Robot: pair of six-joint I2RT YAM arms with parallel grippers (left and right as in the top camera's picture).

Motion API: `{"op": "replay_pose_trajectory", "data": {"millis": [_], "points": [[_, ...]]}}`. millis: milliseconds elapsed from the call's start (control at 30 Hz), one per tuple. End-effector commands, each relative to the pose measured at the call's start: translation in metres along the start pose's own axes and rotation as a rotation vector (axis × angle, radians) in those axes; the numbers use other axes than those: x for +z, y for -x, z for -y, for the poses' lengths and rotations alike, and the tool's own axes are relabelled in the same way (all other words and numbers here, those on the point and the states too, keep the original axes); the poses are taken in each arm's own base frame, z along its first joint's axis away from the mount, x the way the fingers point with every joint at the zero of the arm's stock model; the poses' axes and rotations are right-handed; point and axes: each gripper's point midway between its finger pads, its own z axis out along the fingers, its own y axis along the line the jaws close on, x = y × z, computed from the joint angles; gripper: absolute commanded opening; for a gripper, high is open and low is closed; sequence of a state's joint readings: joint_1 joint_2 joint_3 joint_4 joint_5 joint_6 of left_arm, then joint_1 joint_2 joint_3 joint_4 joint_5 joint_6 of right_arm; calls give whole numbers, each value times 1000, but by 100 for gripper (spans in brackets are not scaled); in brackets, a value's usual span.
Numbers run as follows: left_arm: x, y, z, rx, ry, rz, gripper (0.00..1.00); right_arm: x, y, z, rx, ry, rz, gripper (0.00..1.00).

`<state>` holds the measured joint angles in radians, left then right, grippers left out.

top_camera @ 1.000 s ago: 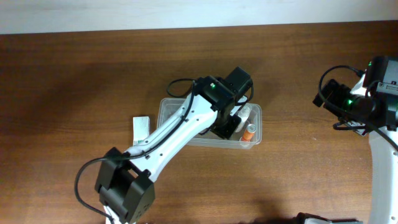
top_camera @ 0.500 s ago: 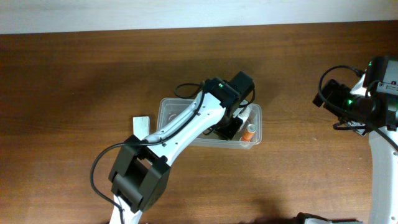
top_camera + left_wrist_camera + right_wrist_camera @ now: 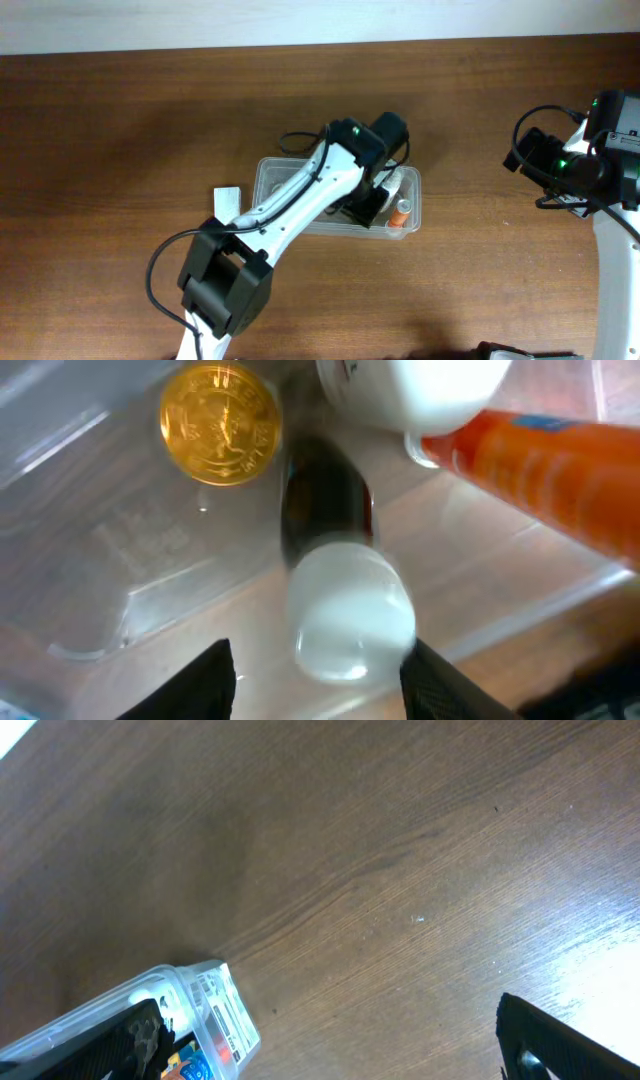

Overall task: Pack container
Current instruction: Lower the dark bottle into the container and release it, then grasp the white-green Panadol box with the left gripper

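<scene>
The clear plastic container stands mid-table. My left gripper hangs inside its right half, open. In the left wrist view the open fingers sit either side of a dark bottle with a white cap standing on the container floor. Beside it are a gold-capped item, a white bottle and an orange tube. The orange tube and white bottle also show from overhead. My right gripper is open and empty, far right of the container's labelled corner.
A small white box lies against the container's left side. My left arm crosses over the container from the front left. My right arm stands at the table's right edge above bare wood.
My left arm's elbow swung right and the wrist shifted slightly, still over the container's right half. The right arm has not moved.
</scene>
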<state>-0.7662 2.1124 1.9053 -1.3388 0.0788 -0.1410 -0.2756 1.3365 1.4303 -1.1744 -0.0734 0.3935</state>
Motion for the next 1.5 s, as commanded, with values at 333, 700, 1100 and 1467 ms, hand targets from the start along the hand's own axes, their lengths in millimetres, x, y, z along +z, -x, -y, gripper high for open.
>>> {"op": "replay_pose_trajectory", "data": {"millis": [333,700,1100,1467], "points": [[-136,-2,-160,-299,176,166,78,-1,2,1,13,1,5,98],[-64,-77,-257,-625,47,-75,79,-1,2,1,13,1,5,98],[52,-109,-245,-622,-6,-200,79,-1,2,1,13,1,5,98],[73,-114,-242,-623,-13,-198,52,-1,2,1,13,1,5,98]]}}
